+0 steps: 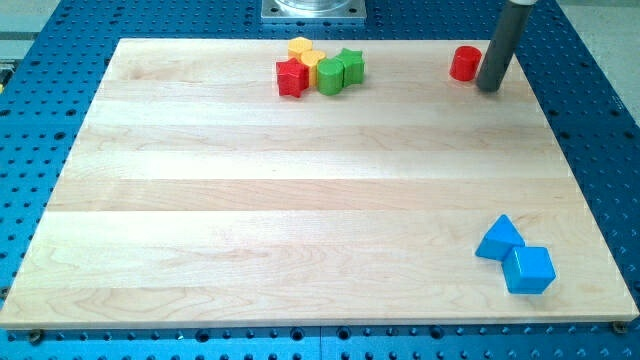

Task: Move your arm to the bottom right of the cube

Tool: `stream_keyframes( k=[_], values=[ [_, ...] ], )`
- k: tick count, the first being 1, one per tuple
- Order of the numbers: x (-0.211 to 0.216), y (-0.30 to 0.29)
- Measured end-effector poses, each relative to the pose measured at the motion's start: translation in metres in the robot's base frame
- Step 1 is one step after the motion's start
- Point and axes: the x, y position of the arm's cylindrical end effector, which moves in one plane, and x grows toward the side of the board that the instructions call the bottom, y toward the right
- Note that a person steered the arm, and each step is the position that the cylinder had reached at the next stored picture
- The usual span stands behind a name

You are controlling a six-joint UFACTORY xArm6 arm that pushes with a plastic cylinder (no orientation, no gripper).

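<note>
A blue cube (528,269) lies near the board's bottom right corner, touching a blue triangular block (499,238) just up and left of it. My tip (489,87) stands near the view's top right, far above the cube. It is just right of a red cylinder (464,63), close to it.
A cluster sits at the top middle of the wooden board (300,200): a red star block (291,77), two yellow blocks (303,50), a green cylinder (330,76) and a green star block (350,66). A metal mount (313,9) lies beyond the top edge.
</note>
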Motion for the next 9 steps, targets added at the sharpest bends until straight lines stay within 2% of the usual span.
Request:
stream_keyframes(
  k=[1, 2, 3, 4, 5, 7, 8, 9],
  values=[
    [0.0, -0.024],
    [-0.004, -0.017],
    [-0.027, -0.011],
    [-0.027, -0.011],
    [0.027, -0.044],
    [0.168, -0.168],
    [0.261, -0.201],
    [0.317, -0.183]
  ],
)
